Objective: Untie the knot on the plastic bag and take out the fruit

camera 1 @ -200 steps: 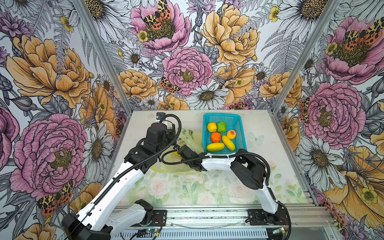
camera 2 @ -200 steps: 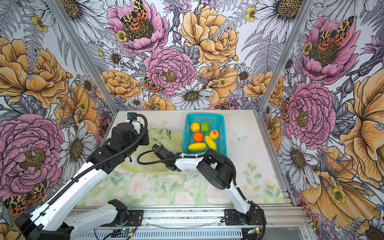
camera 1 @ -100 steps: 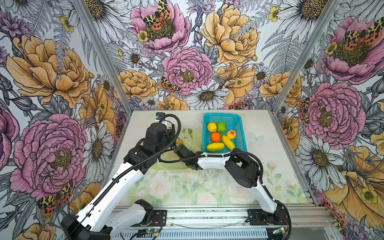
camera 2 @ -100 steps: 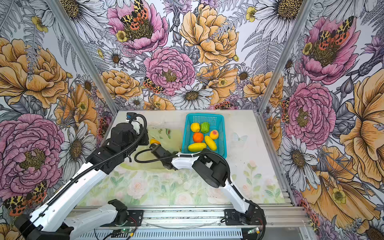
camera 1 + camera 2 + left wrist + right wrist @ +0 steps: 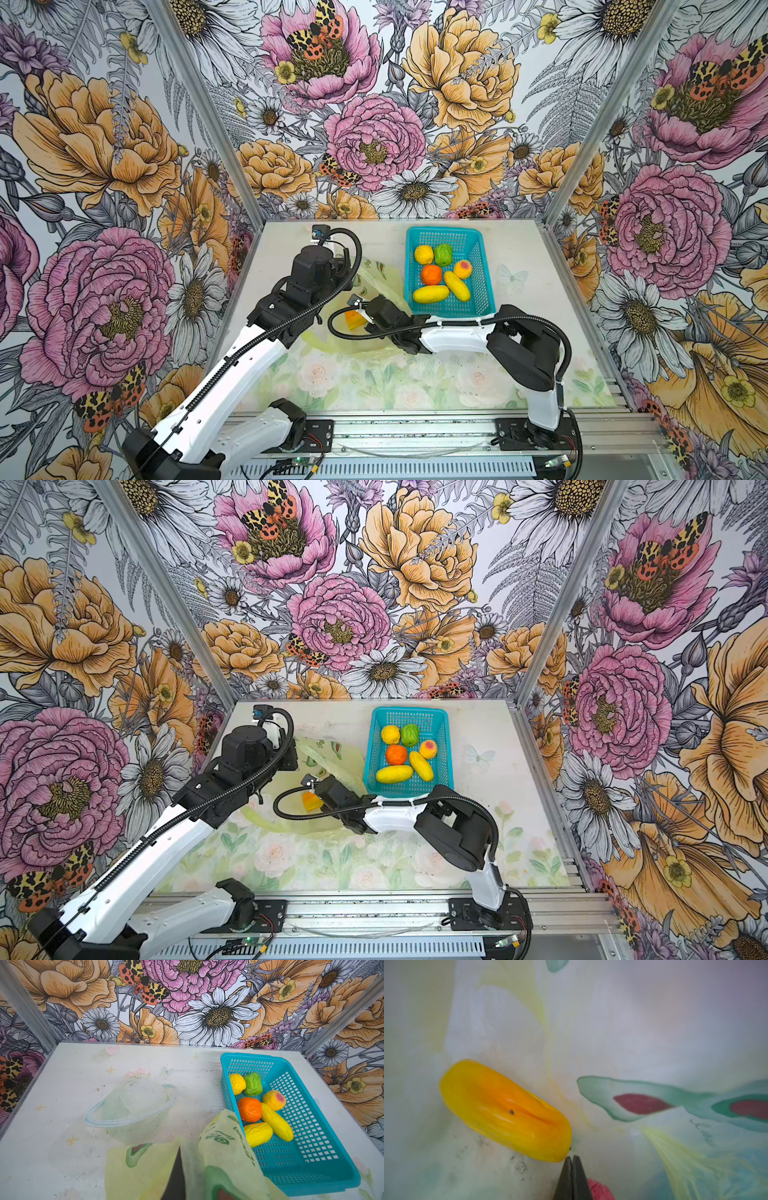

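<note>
Bag: the plastic bag (image 5: 376, 270) is thin, translucent yellow-green film with green and brown-red printed motifs. It lies crumpled on the table (image 5: 536, 249) just left of the basket, between the two arms.
Fruit inside: a long yellow-orange fruit (image 5: 504, 1109), smooth with a creased skin, lies on the film inside the bag. A knobbly pink-red fruit (image 5: 600, 1189) shows only at the edge of the right wrist view.
Right gripper: the right gripper (image 5: 572, 1160) is inside the bag. Its dark tapered fingers are pressed together with nothing visible between them, tips just beside the long fruit's end.
Left gripper: the left gripper (image 5: 178, 1159) is clenched on a fold of the bag, with film draped over it.
Basket: the turquoise basket (image 5: 444, 230), rectangular perforated plastic, holds a wrinkled round yellow fruit (image 5: 423, 254), a lumpy green fruit (image 5: 443, 254), a peach fruit (image 5: 462, 269), an orange fruit (image 5: 431, 274), a level long yellow fruit (image 5: 430, 294) and a slanted long yellow fruit (image 5: 456, 286).
Table: pale and scuffed, with a faded flower print.
</note>
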Available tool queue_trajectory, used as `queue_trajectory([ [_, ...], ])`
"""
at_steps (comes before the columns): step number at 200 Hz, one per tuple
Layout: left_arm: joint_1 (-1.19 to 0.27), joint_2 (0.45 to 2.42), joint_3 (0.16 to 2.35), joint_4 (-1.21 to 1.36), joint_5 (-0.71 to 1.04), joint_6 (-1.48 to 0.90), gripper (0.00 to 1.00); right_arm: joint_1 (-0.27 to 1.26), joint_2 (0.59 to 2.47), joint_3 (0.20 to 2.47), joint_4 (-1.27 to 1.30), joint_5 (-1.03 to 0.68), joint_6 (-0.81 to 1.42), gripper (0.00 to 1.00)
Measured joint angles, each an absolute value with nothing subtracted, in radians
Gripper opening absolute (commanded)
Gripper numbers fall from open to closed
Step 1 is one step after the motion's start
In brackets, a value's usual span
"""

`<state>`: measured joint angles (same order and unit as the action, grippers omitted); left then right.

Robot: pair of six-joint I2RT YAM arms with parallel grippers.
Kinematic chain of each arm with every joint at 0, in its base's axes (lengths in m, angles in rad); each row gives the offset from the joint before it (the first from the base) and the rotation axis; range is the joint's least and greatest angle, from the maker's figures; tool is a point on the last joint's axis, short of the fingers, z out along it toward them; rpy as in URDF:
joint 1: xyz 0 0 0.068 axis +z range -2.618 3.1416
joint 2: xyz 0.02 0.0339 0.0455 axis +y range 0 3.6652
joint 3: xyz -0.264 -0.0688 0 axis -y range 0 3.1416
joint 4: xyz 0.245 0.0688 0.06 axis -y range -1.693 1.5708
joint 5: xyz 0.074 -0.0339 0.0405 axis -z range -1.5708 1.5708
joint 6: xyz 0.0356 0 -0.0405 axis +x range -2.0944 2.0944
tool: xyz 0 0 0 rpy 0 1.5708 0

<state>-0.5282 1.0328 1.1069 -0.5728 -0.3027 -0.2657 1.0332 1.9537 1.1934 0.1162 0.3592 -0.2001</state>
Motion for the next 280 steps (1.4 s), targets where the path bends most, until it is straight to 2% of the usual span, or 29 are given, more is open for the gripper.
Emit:
queue_trajectory([
  [14, -0.528, 1.033, 1.107, -0.573, -0.303, -0.266, 0.00, 1.033, 1.946, 1.193, 0.142, 0.334, -0.199, 0.38],
  [28, -0.528, 1.033, 1.107, -0.572, -0.303, -0.266, 0.00, 1.033, 1.954, 1.197, 0.142, 0.319, -0.212, 0.53],
  [67, -0.528, 1.033, 1.107, -0.573, -0.303, -0.266, 0.00, 1.033, 2.085, 1.349, 0.047, 0.274, -0.291, 0.73],
  [83, -0.528, 1.033, 1.107, -0.572, -0.303, -0.266, 0.00, 1.034, 2.140, 1.412, 0.004, 0.261, -0.321, 0.78],
  [141, -0.528, 1.033, 1.107, -0.573, -0.303, -0.266, 0.00, 1.025, 2.262, 1.623, -0.155, 0.234, -0.390, 0.81],
  [159, -0.528, 1.033, 1.107, -0.573, -0.303, -0.266, 0.00, 1.007, 2.300, 1.685, -0.189, 0.230, -0.391, 0.78],
  [181, -0.528, 1.033, 1.107, -0.573, -0.303, -0.266, 0.00, 0.986, 2.334, 1.734, -0.213, 0.226, -0.387, 0.68],
  [189, -0.528, 1.033, 1.107, -0.573, -0.302, -0.266, 0.00, 0.982, 2.338, 1.744, -0.223, 0.225, -0.388, 0.63],
  [216, -0.528, 1.033, 1.107, -0.573, -0.298, -0.266, 0.00, 0.972, 2.339, 1.753, -0.250, 0.223, -0.386, 0.34],
  [254, -0.528, 1.032, 1.107, -0.573, -0.298, -0.266, 0.00, 0.975, 2.337, 1.759, -0.250, 0.208, -0.361, 0.12],
  [280, -0.528, 1.033, 1.107, -0.573, -0.299, -0.266, 0.00, 0.981, 2.313, 1.734, -0.258, 0.172, -0.344, 0.02],
])
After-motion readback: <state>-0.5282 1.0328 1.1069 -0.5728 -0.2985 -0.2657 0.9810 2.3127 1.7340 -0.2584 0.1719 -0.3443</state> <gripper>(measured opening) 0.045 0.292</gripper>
